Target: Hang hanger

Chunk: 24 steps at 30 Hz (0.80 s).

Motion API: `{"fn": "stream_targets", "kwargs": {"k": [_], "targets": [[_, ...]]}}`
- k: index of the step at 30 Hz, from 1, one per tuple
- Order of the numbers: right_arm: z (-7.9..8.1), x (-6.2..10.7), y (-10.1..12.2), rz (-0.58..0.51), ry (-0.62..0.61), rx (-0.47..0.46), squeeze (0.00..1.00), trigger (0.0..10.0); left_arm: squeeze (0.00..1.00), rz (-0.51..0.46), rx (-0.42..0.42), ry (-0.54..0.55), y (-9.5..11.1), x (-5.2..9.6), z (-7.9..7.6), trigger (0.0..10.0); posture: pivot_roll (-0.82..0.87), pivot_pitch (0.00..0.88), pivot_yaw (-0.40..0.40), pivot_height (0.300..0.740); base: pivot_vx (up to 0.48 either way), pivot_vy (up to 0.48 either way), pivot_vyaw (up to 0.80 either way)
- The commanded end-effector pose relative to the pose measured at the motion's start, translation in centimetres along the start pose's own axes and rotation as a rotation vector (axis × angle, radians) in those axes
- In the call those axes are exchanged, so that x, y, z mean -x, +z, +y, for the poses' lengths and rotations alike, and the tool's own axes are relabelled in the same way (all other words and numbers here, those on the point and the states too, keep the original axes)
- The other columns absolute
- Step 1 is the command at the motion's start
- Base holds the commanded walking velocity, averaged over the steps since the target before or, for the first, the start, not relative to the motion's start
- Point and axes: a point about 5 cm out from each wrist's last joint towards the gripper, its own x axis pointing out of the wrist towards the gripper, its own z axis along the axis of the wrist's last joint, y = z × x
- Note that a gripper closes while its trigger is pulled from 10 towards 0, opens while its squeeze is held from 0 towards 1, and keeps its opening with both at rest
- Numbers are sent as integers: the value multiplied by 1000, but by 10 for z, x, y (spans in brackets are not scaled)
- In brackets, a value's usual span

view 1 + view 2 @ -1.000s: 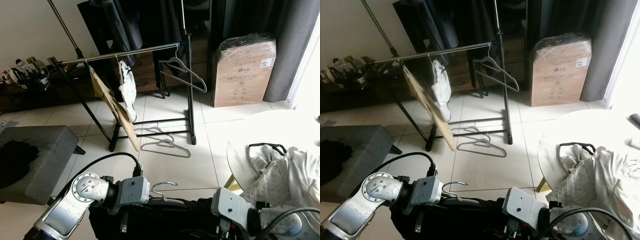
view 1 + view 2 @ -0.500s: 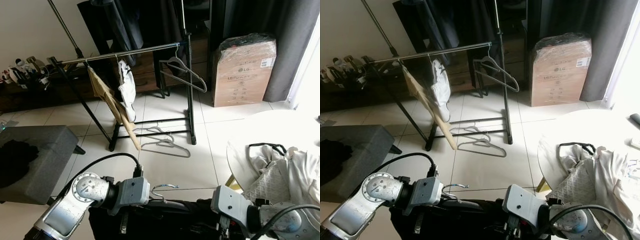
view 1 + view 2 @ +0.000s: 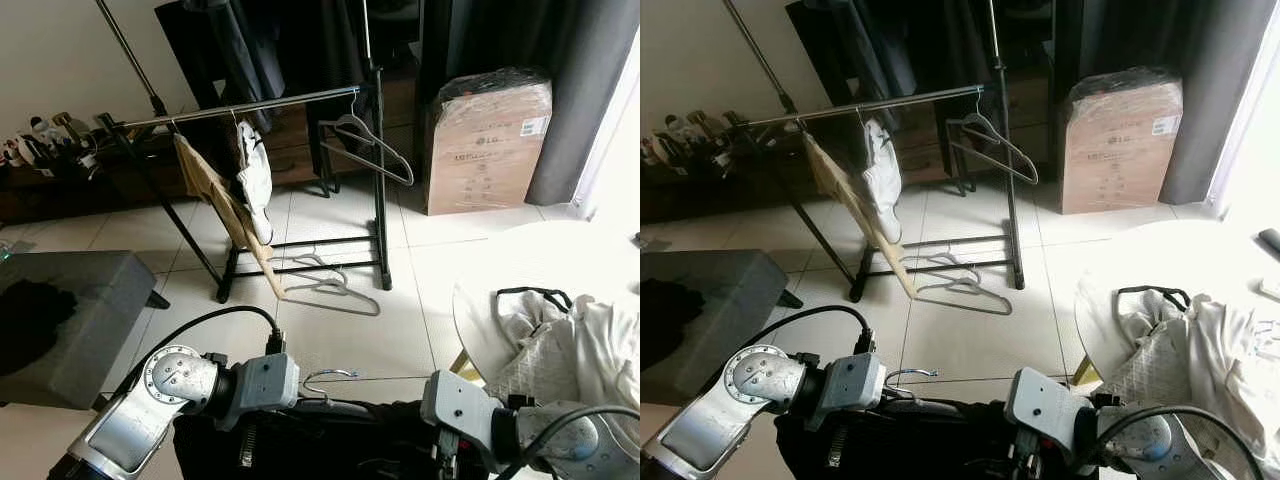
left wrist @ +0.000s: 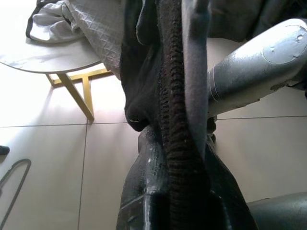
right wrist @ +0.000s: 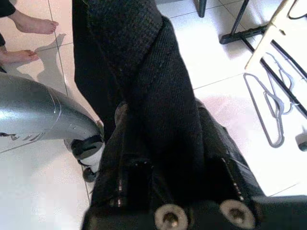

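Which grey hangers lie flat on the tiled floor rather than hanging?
The two grey plastic hangers under the metal clothes rail; the other grey hanger hangs from that rail.

Black garment at bottom centre hides both grippers' fingers and the hanger below its hook; lower frame edge crops it.

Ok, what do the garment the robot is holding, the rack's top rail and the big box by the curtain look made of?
Black garment: coarse knit, ribbed weave visible, probably wool or acrylic.
Top rail: shiny, silvery, likely chromed metal.
Box: brown cardboard, glossy wrinkles suggesting plastic wrap.
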Motion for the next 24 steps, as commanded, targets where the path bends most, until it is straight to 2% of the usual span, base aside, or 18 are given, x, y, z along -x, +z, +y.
{"fn": "stream_targets", "kwargs": {"k": [1, 3, 6, 10, 14, 19, 24], "targets": [[8, -8, 1, -13, 55, 7, 0, 0, 1000, -66, -20, 8, 14, 7, 5, 10000, -214, 88, 159, 740, 0, 0, 0], [9, -9, 1, -11, 57, 7, 0, 0, 1000, -77, 11, -13, 15, 8, 4, 10000, -213, 84, 158, 740, 0, 0, 0], [9, -10, 0, -11, 60, 7, 0, 0, 1000, -77, 11, -16, 15, 11, 3, 10000, -212, 83, 158, 740, 0, 0, 0], [10, -12, -3, -2, 64, 4, 0, 0, 1000, -65, 40, -15, 14, 26, 6, 10000, -207, 74, 156, 740, 0, 0, 0], [10, -14, -3, -1, 66, 4, 0, 0, 1000, -37, 53, -20, 11, 34, 7, 10000, -205, 69, 157, 740, 0, 0, 0], [10, -14, -3, -3, 70, 4, 0, 0, 1000, -21, 54, -9, 9, 38, 7, 10000, -203, 70, 157, 740, 0, 0, 0], [11, -15, -4, 0, 79, 5, 0, 0, 1000, -17, 25, 51, 9, 42, 15, 10000, -204, 77, 157, 740, 0, 0, 0]]}}
